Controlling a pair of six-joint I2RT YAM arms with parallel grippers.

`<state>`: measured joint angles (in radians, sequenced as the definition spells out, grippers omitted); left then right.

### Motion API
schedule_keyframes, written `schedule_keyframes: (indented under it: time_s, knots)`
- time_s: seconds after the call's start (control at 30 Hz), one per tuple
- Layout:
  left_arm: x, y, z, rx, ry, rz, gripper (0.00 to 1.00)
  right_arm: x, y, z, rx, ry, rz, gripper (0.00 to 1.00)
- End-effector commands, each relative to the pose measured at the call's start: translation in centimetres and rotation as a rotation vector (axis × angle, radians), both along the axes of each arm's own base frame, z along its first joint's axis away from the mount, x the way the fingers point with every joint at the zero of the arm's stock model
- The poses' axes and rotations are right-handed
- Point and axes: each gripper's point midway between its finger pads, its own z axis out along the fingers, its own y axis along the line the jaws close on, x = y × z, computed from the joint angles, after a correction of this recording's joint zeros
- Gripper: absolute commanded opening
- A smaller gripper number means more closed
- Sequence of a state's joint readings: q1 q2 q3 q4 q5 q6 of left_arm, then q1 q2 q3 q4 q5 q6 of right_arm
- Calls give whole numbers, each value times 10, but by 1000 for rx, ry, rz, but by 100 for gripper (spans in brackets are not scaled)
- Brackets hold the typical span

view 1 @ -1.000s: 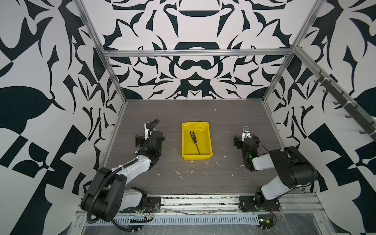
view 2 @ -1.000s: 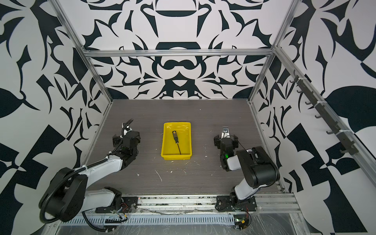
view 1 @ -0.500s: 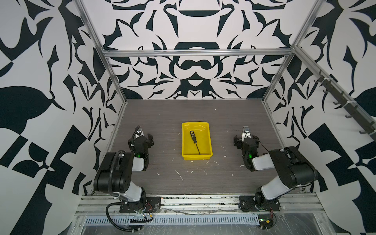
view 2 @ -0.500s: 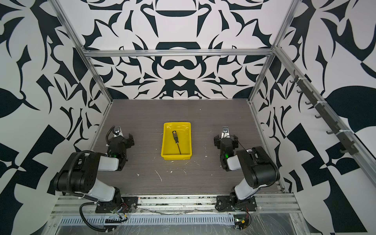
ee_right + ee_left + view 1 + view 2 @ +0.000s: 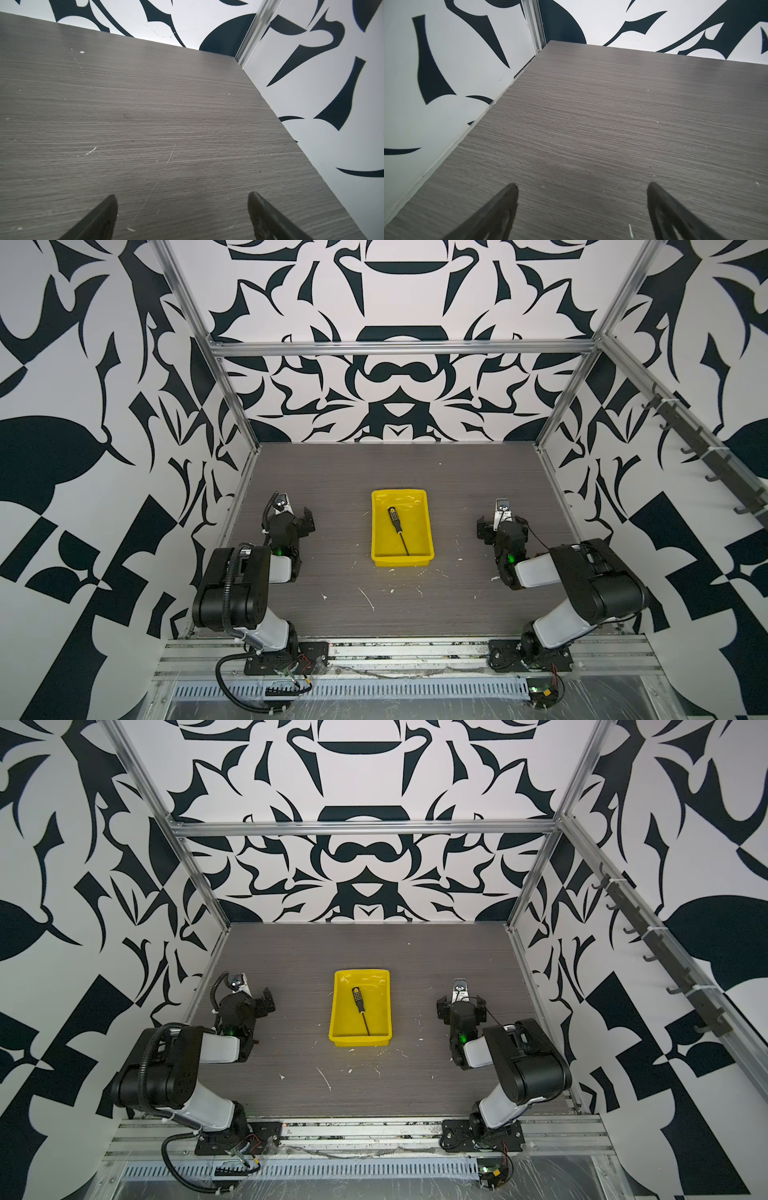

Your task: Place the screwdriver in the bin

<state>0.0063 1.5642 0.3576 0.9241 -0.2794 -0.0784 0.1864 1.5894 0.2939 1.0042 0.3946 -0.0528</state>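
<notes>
The screwdriver (image 5: 398, 531) (image 5: 360, 1011), black-handled with yellow marks, lies inside the yellow bin (image 5: 402, 562) (image 5: 359, 1041) at the middle of the table, handle toward the back. My left gripper (image 5: 293, 515) (image 5: 253, 995) rests well to the left of the bin, near the left wall. In the left wrist view the left gripper (image 5: 582, 185) is open over bare table. My right gripper (image 5: 502, 523) (image 5: 461, 1003) sits well to the right of the bin. In the right wrist view the right gripper (image 5: 182, 195) is also open and holds nothing.
Small white scraps (image 5: 368, 599) are scattered on the grey wood-grain table in front of the bin. Patterned walls close the left, right and back sides. Both arm bases stand at the front rail (image 5: 407, 649).
My left arm has drawn back from beside the bin toward the left wall and folded in. The right arm, the bin and the screwdriver have stayed still.
</notes>
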Motion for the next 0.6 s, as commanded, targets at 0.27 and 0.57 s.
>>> schedule_keyframes:
  time_s: [0.27,0.57]
  knots:
    - [3,-1,8,-9,-25,-12,99,9,1,18,28,-63,-5,100]
    - [3,-1,8,-9,-25,-12,99,15,0,13,81,-24,31,100]
